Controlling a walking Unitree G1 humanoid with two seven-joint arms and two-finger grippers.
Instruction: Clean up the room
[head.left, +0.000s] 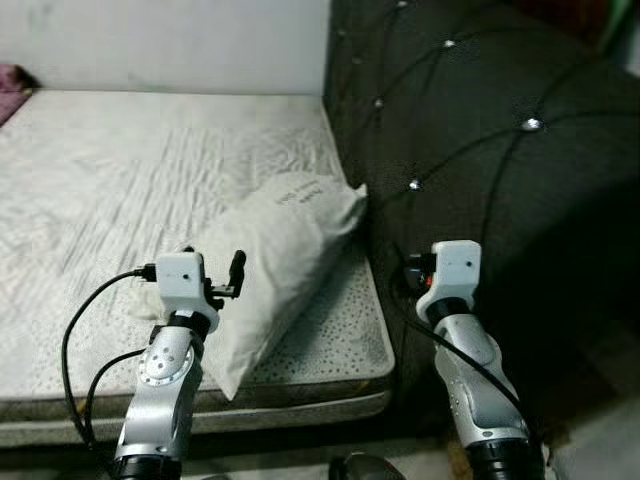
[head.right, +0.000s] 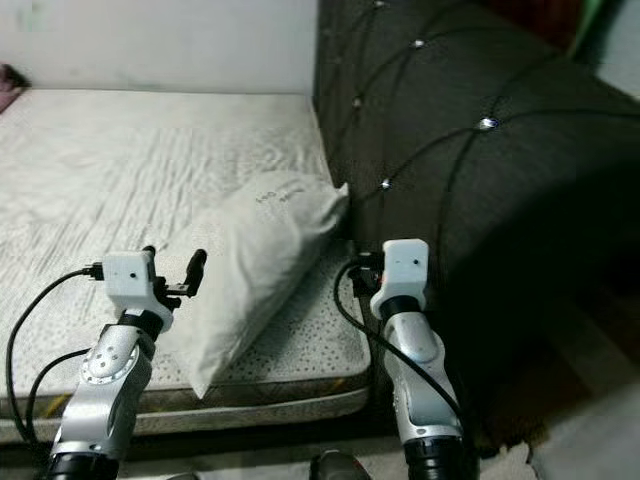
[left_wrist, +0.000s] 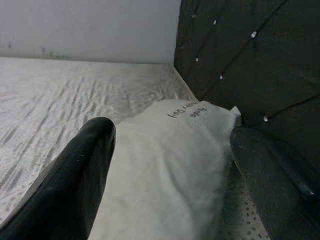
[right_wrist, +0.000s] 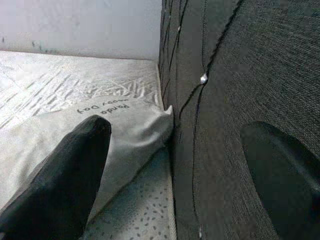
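A white pillow (head.left: 285, 250) with dark lettering lies on the near right corner of the bare mattress (head.left: 110, 190), its far end touching the dark headboard. My left gripper (head.left: 213, 264) hovers just beside the pillow's near left side. In the left wrist view this gripper (left_wrist: 170, 165) is open, and the pillow (left_wrist: 170, 160) shows between its fingers (left_wrist: 75, 175). My right gripper (head.left: 420, 265) is raised at the mattress's right edge, close to the headboard. It is open (right_wrist: 175, 170), one finger over the pillow (right_wrist: 115, 117) and the other in front of the dark fabric.
A tall dark tufted headboard (head.left: 500, 140) with shiny studs runs along the bed's right side. A white wall (head.left: 170, 40) stands behind the bed. A purple cloth (head.left: 10, 85) shows at the far left edge. The mattress's front edge (head.left: 300, 385) is just below my arms.
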